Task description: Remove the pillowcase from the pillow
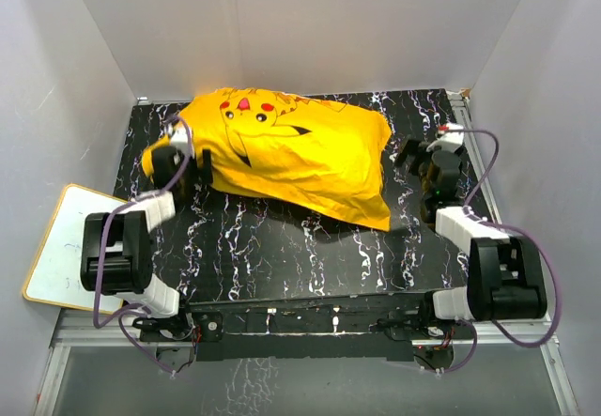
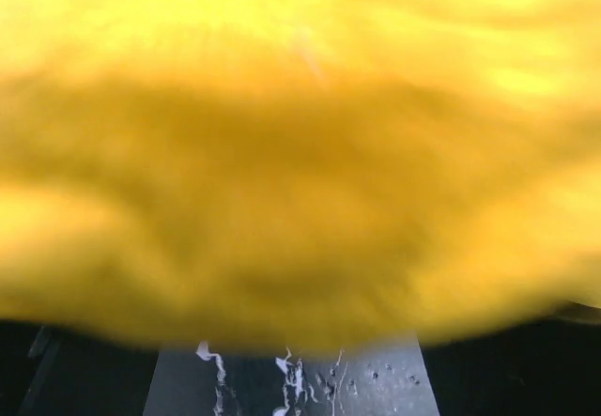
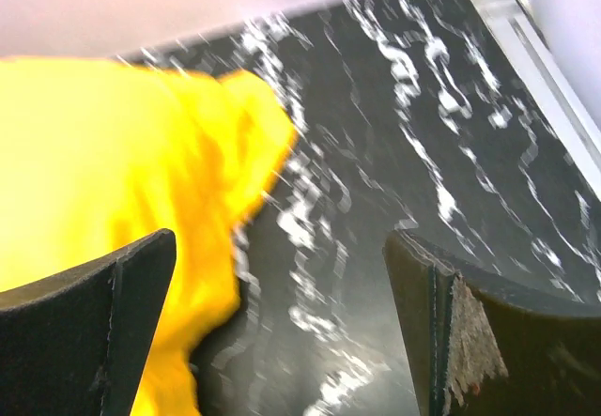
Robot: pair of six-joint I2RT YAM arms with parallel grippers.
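Note:
The bright yellow pillowcase [image 1: 296, 148] with the Pikachu face lies plump across the back of the black marbled table [image 1: 282, 247]. The pillow is hidden inside it. My left gripper [image 1: 185, 164] is at the case's left end, its two dark fingers spread apart against the fabric. In the left wrist view, blurred yellow pillowcase [image 2: 300, 153] fills nearly everything and the fingertips do not show. My right gripper [image 1: 420, 158] is open and empty just right of the case. In the right wrist view the gripper [image 3: 280, 247] is wide open, with the pillowcase's corner [image 3: 141, 172] by the left finger.
A flat white whiteboard [image 1: 61, 245] lies off the table's left front corner. White walls close in the back and sides. A metal rail [image 1: 467, 120] runs along the table's right edge. Bare table lies in front of the pillow.

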